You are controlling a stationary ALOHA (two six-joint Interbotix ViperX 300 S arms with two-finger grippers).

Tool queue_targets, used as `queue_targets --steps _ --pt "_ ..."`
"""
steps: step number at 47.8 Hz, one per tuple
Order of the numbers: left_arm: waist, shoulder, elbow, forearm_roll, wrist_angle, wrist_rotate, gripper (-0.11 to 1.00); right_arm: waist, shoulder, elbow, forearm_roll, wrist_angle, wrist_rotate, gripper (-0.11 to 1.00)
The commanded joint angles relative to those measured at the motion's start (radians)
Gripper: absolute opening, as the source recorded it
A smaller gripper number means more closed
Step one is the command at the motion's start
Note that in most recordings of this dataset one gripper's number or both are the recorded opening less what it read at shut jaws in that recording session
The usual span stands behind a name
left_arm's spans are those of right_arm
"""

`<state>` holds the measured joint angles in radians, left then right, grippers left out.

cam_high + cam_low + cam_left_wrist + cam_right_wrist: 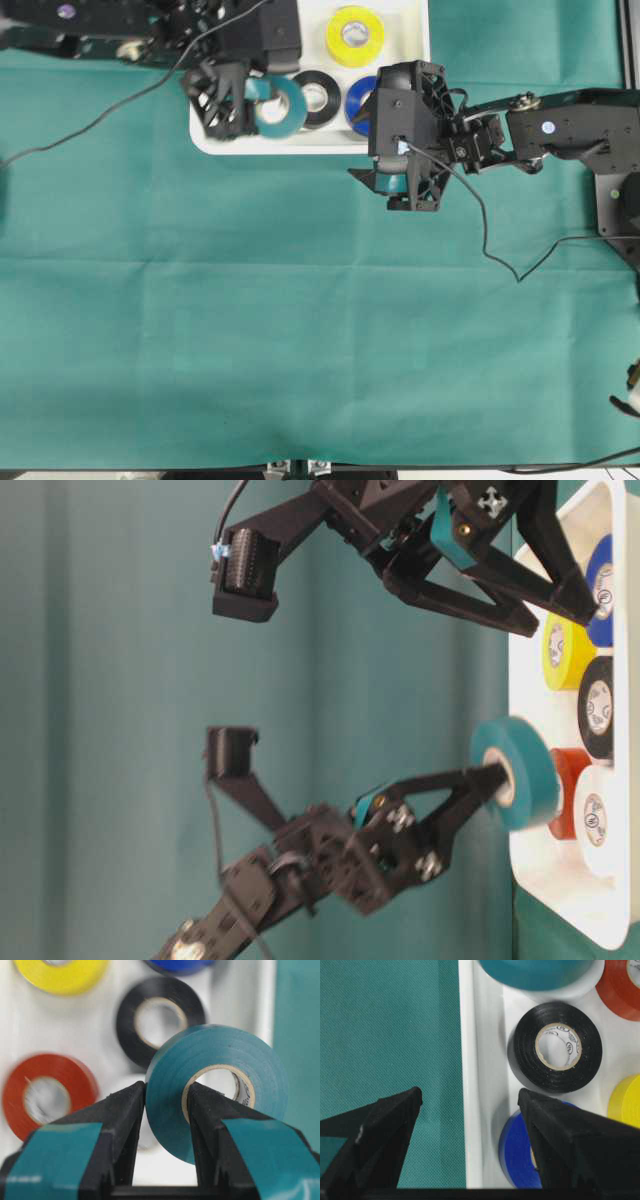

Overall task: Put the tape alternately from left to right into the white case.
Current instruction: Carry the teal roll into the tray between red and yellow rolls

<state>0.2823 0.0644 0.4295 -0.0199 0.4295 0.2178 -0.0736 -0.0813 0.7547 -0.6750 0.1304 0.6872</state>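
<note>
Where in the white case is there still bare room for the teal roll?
Bare floor shows in the case's far row, between the red roll and the yellow roll, beyond the black roll. The near row is crowded: white, black and blue.

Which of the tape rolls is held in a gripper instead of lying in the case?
The teal roll. The left gripper pinches its wall, one finger through the core, above the white case; the black, blue, yellow, white and red-orange rolls lie flat inside.
</note>
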Motion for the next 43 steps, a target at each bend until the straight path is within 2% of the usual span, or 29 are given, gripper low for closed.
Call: queue_targets --steps 1,20,43 --pt "0.029 0.012 -0.049 0.002 -0.032 0.017 -0.03 0.006 -0.023 -0.014 0.002 -0.003 0.002 0.84" --pt "0.126 0.095 -0.104 0.0 -0.195 0.12 -0.03 0.012 -0.023 -0.014 0.002 -0.003 0.002 0.84" --pt "0.178 0.204 -0.192 0.0 -0.242 0.137 -0.03 0.014 -0.021 -0.014 0.002 -0.003 0.002 0.84"
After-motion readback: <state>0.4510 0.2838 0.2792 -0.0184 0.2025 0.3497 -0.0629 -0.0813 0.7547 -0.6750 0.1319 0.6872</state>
